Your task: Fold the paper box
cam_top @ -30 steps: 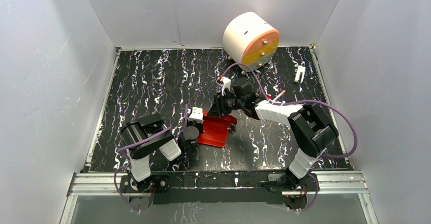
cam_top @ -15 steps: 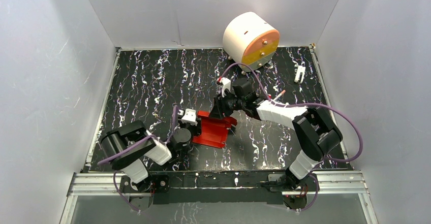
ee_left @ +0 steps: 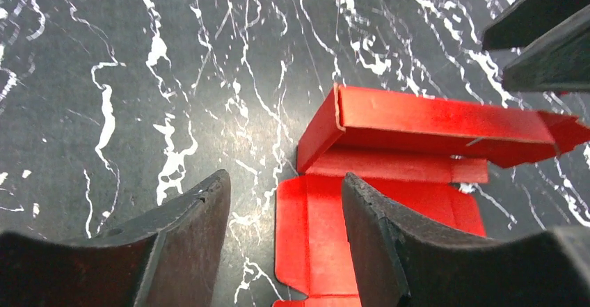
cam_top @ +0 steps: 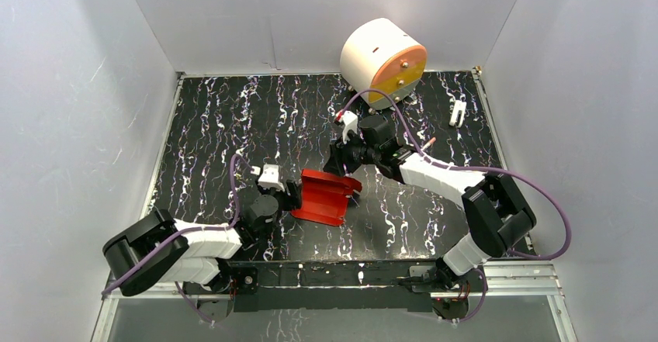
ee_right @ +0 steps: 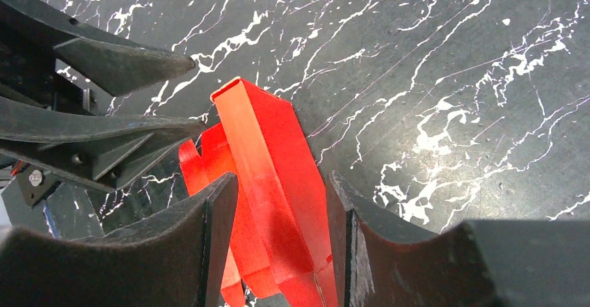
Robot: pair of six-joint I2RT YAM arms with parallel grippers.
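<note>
On the middle of the table [cam_top: 233, 125], top view: the paper box [cam_top: 326, 196] lies half-formed, with the left gripper [cam_top: 290, 198] just beside its left edge and the right gripper [cam_top: 343, 167] at its far wall, both about equally near. Left wrist view: jaws wide and empty, box ahead and to the right, its raised wall running crosswise. Right wrist view: jaws wide, above that wall, no pinch evident.

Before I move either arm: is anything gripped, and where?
Left gripper is open, holding nothing. Right gripper is open above the raised panel of the paper box; it is not gripping it.
</note>
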